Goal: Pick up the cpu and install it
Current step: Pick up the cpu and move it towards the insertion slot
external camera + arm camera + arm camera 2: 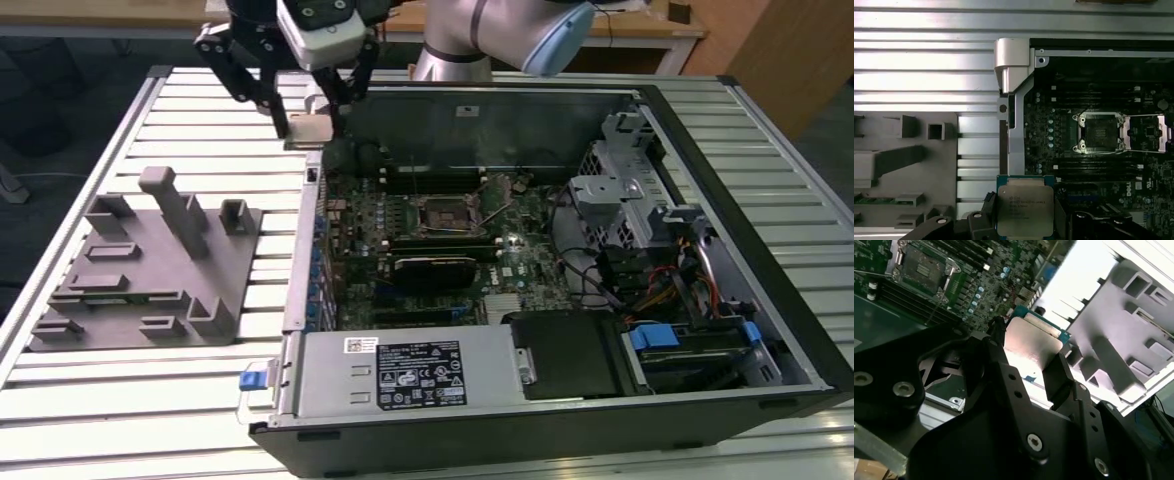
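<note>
The cpu (310, 129), a flat square chip with a pale metal top, hangs in the air over the back corner of the open computer case (747, 230), on the exterior view's left. My gripper (310, 126) is shut on it, one black finger on each side. Both wrist views show the cpu (1031, 342) (1024, 207) clamped between the fingers (1061, 370). The open motherboard socket (445, 212) (1101, 132) (921, 267) lies lower down inside the case, apart from the chip, with its metal frame flipped open.
A grey moulded fixture (147, 270) with posts and slots sits on the slatted table (160, 400), on the exterior view's left of the case. Inside the case are a black block (434, 270) below the socket, a power supply (400, 375), a drive cage (627, 190) and cables.
</note>
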Action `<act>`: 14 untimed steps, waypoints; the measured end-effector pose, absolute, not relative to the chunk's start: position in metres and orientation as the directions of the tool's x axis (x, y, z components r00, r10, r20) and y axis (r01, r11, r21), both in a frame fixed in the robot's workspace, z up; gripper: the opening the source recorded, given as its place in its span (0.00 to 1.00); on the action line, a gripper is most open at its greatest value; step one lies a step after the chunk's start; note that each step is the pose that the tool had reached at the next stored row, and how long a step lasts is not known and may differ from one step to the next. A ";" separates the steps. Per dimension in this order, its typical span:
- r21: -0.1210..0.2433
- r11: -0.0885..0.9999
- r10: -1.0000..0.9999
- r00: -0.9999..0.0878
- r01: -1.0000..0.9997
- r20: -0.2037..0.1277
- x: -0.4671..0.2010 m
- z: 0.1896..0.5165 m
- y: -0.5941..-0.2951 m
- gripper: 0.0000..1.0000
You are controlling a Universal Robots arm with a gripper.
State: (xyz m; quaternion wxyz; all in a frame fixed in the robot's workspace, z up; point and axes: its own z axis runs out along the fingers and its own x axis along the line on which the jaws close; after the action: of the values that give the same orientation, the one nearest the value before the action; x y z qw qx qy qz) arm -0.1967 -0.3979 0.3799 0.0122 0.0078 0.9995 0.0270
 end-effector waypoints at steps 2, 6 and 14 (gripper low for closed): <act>0.054 0.998 0.016 -1.000 0.015 -0.024 -0.189 0.378 -0.397 0.55; 0.054 0.998 0.016 -1.000 0.015 -0.023 -0.171 0.373 -0.395 0.55; 0.054 0.998 0.016 -1.000 0.015 -0.016 -0.136 0.360 -0.391 0.55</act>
State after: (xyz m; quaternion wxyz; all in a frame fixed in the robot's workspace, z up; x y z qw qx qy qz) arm -0.1357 -0.3909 0.3603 0.0082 0.0079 0.9996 0.0268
